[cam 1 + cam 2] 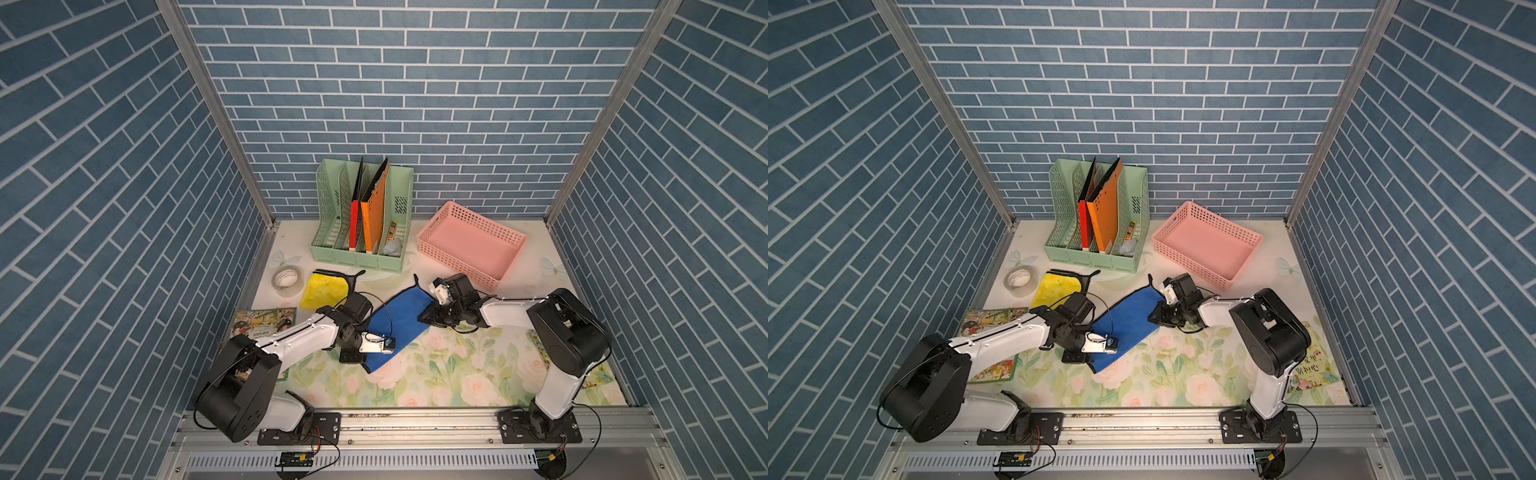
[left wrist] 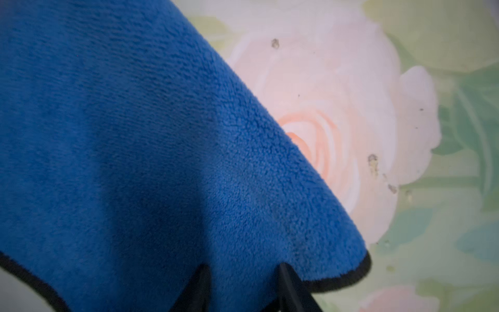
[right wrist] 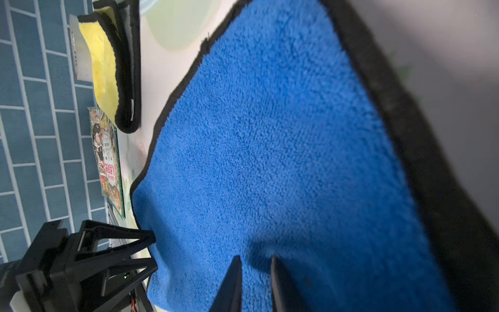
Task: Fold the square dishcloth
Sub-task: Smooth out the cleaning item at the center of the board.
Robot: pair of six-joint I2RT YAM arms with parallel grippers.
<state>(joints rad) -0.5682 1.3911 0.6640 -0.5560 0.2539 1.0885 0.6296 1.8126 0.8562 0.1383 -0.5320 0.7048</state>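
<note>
A blue dishcloth with black trim lies in front of the green file rack, on the side nearer the robot, on a flowered table cover. It forms a long slanting strip, with one end pointing back toward the rack and the other away from it. One long side is rounded and has no trim, like a fold.

The left gripper is at the end farther from the rack. Its two dark fingers are drawn partly in, with blue cloth lying flat beneath them. The right gripper is at the end nearer the rack, its fingers almost together and pinching the fabric.

Beside the rack sits a pink basket. In front of the rack, off to the other side, are a yellow cloth, a tape roll and a picture book.
</note>
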